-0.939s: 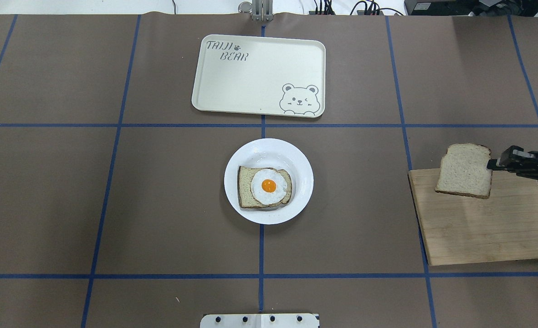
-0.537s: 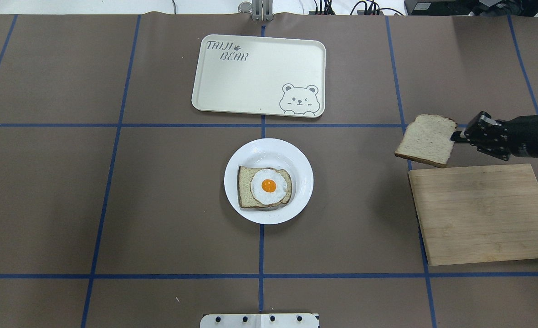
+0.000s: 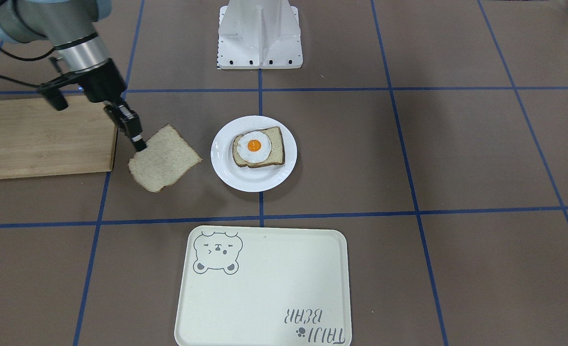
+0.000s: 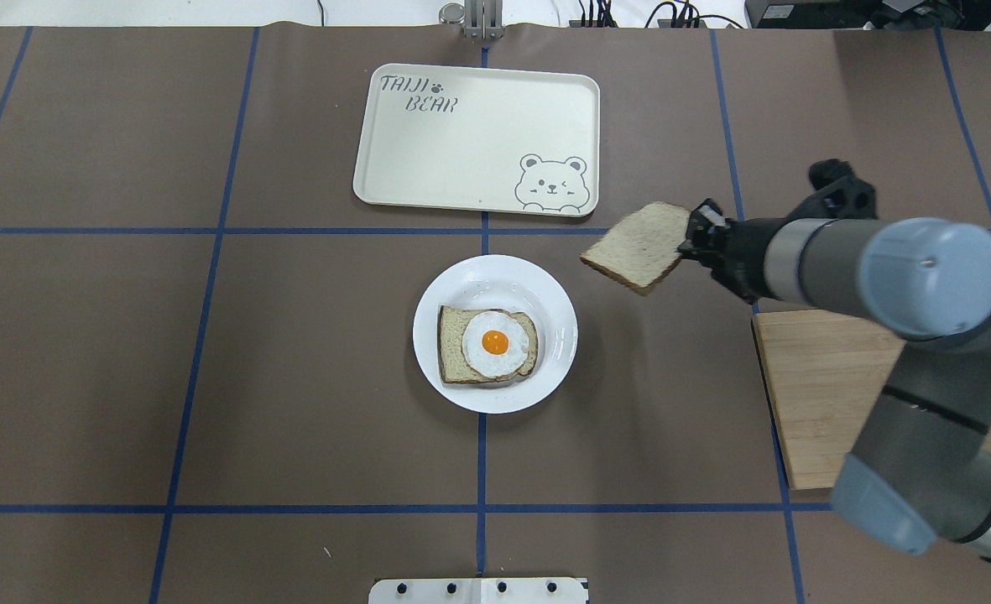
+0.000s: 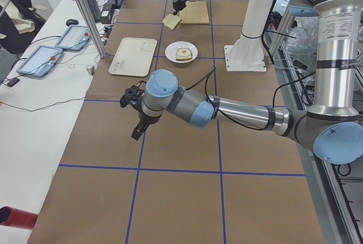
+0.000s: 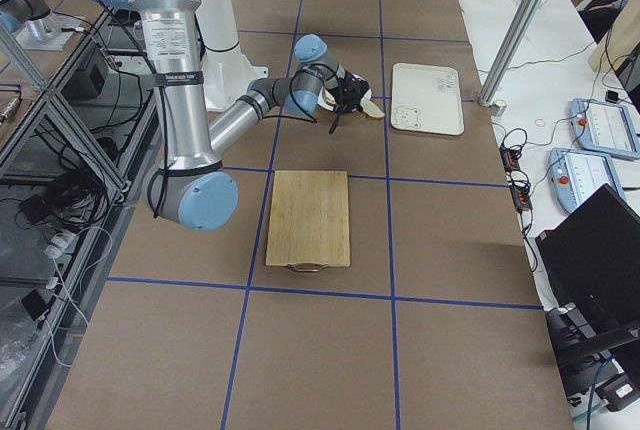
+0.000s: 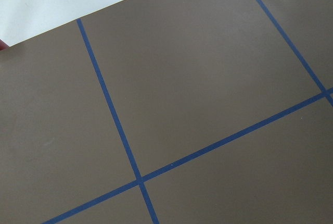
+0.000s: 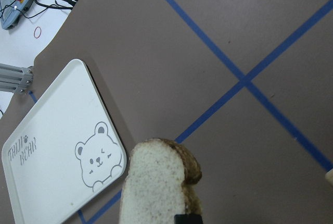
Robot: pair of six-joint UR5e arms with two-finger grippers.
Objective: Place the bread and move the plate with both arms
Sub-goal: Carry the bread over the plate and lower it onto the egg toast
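The plain bread slice point(image 4: 639, 247) hangs in the air right of the white plate point(image 4: 555, 356), between it and the tray's corner. My right gripper point(image 4: 686, 243) is shut on the slice's right edge; it also shows in the front view point(image 3: 139, 146) with the bread point(image 3: 164, 158) left of the plate point(image 3: 222, 166). The right wrist view shows the bread point(image 8: 156, 182) close up. The plate holds a slice topped with a fried egg point(image 4: 488, 344). My left gripper point(image 5: 138, 130) shows only in the exterior left view, high over bare table; I cannot tell if it is open or shut.
A cream bear tray point(image 4: 478, 134) lies beyond the plate, also in the front view point(image 3: 264, 283). A wooden cutting board point(image 4: 822, 377) lies at the right, partly under my right arm. Blue tape lines cross the brown table cover.
My right gripper has carried the bread leftward, off the cutting board and toward the plate. The arm now reaches far into view. The plate has not moved.
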